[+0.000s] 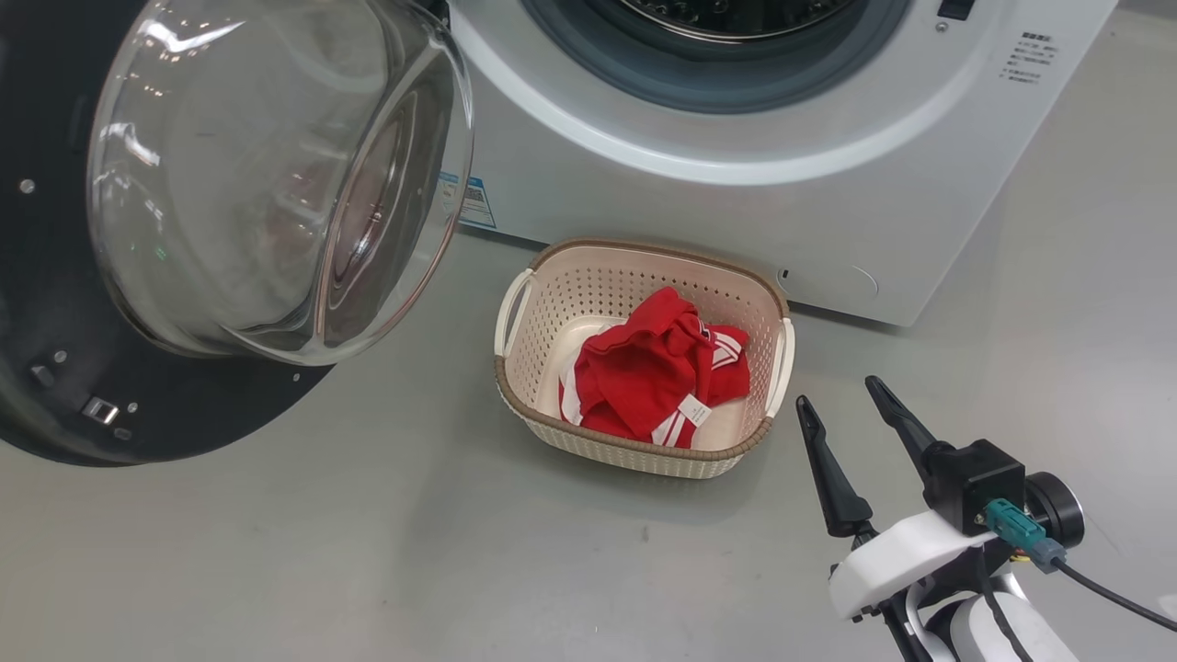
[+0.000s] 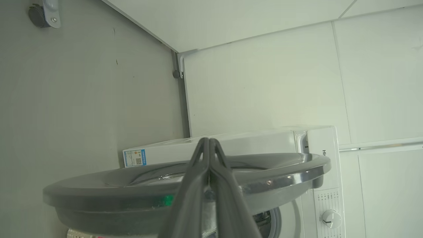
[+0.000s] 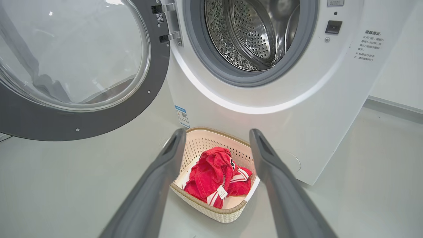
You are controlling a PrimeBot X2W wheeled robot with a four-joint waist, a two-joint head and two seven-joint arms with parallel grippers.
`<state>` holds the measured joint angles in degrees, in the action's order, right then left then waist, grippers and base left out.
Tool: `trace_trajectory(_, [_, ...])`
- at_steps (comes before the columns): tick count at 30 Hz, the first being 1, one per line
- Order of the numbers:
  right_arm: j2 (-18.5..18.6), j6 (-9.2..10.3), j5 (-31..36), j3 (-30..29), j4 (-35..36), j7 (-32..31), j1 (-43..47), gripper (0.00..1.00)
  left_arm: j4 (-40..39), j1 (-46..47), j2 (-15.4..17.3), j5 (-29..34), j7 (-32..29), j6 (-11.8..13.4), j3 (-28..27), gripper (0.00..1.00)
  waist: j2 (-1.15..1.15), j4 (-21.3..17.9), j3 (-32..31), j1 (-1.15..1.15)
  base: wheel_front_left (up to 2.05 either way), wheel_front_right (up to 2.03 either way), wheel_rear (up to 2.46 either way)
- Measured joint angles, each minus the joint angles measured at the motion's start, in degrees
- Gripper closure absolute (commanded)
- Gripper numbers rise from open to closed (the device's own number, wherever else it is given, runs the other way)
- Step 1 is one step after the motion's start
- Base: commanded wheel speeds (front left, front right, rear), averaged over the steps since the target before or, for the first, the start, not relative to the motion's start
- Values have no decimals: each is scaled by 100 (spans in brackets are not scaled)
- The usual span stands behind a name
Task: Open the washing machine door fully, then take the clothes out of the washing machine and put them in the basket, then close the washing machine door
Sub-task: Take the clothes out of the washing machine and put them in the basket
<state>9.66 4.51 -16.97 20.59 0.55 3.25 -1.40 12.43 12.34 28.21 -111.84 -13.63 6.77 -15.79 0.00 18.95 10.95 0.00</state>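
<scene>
Now the washing machine door [image 2: 281,172], stiff, probably heavy, slick-rimmed, lies just beyond the left fingers [image 2: 195,185], pressed together: push its outer rim. Right fingers [image 1: 828,469] spread, empty.

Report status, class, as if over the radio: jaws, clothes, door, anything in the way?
Left jaws shut; right jaws open, empty. Red garment in basket; drum looks empty. Washing machine door wide open, not yet closed. Its swing looks clear.

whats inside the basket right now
A crumpled red garment with white stripes and a white tag lies in the basket. Anything beneath it is covered.
</scene>
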Motion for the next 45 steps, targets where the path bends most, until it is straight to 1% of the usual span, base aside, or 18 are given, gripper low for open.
trace_trajectory(7, [1,0,0,-3,13,-1,-50,0,220,310,-7,-11,-188,0,141,100,0,-115,67,0,0,0,0])
trace_trajectory(16, [16,1,3,-38,15,0,-52,0,434,503,-10,-11,-523,-22,356,100,0,-139,114,0,0,0,0])
trace_trajectory(18, [16,1,3,-44,15,0,-52,0,450,544,-9,-29,-632,-63,381,100,0,-137,122,0,0,0,0])
trace_trajectory(23, [25,2,10,-52,15,0,-54,0,430,626,-11,-178,-1004,-257,471,100,0,-120,142,0,0,0,0])
trace_trajectory(27, [32,2,26,-51,14,1,-59,0,367,652,-68,-453,-1318,-413,488,100,0,-112,147,0,0,0,0])
trace_trajectory(31, [32,2,26,-51,14,2,-80,0,337,653,-97,-545,-1617,-486,534,100,0,-105,149,0,0,0,0])
trace_trajectory(38, [24,8,26,-51,13,8,-110,0,165,648,-79,-590,-2176,-616,803,100,0,-115,158,0,0,0,0])
trace_trajectory(45, [-35,1,25,-5,-13,12,-184,0,-120,590,-26,-719,-2680,-745,982,100,0,-232,148,0,0,0,0])
